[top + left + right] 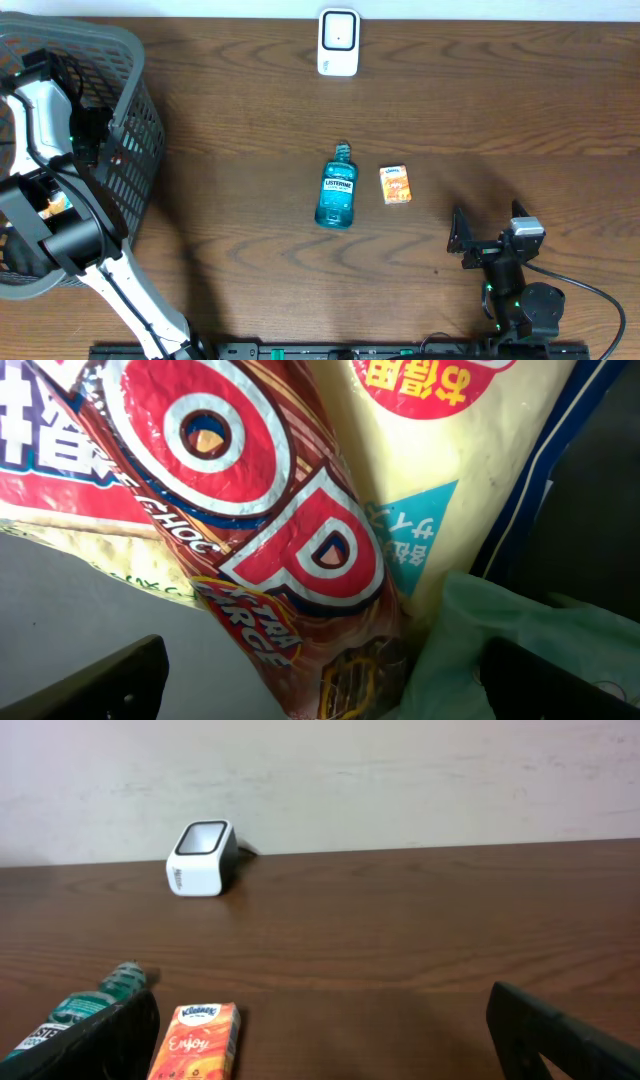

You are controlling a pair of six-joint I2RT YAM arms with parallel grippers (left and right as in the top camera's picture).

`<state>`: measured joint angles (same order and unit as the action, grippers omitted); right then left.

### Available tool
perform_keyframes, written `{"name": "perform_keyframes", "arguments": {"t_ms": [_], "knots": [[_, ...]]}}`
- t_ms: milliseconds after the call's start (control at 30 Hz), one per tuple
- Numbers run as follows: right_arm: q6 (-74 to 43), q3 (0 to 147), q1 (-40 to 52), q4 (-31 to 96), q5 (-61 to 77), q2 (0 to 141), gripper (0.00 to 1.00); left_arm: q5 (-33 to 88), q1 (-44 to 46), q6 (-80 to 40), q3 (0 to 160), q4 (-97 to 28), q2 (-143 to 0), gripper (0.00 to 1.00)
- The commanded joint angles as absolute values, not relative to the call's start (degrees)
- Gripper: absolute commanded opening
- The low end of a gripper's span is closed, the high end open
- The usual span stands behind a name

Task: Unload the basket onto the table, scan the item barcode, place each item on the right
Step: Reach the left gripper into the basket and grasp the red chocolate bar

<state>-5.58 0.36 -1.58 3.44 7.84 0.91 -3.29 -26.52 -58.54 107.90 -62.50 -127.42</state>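
Note:
My left gripper (325, 685) is down inside the grey basket (130, 130), open, its dark fingers (100, 680) on either side of the lower end of a red and brown snack bag (260, 530) with large white letters. Nothing is clamped. The white barcode scanner (338, 42) stands at the table's far edge, also visible in the right wrist view as the scanner (200, 858). My right gripper (490, 240) rests open near the front right of the table, holding nothing.
A blue mouthwash bottle (337, 188) and a small orange tissue pack (395, 185) lie mid-table, ahead and left of the right gripper (330, 1040). In the basket, a yellow bag (440, 450) and a pale green packet (520, 640) press against the snack bag.

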Motion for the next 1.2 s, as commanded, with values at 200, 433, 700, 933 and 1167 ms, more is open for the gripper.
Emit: {"name": "perform_keyframes", "arguments": {"t_ms": [200, 433, 700, 933, 1167], "knots": [[-5.1, 0.3, -1.1, 3.7, 7.6, 0.7, 0.99, -3.7, -26.7, -59.2, 104.1, -60.4, -128.9, 0.99], [-5.1, 0.3, -1.1, 3.7, 7.6, 0.7, 0.99, -3.6, -26.7, -59.1, 101.4, -58.3, -128.9, 0.27], [-5.1, 0.3, -1.1, 3.7, 7.6, 0.7, 0.99, -3.6, -26.7, -59.0, 101.5, -62.5, -125.3, 0.07], [-5.1, 0.3, -1.1, 3.7, 7.6, 0.7, 0.99, -3.7, -26.7, -58.5, 101.6, -64.3, -111.9, 0.07], [-5.1, 0.3, -1.1, 3.7, 7.6, 0.7, 0.99, -3.6, -26.3, -57.5, 101.6, -65.5, -93.8, 0.07]]}}
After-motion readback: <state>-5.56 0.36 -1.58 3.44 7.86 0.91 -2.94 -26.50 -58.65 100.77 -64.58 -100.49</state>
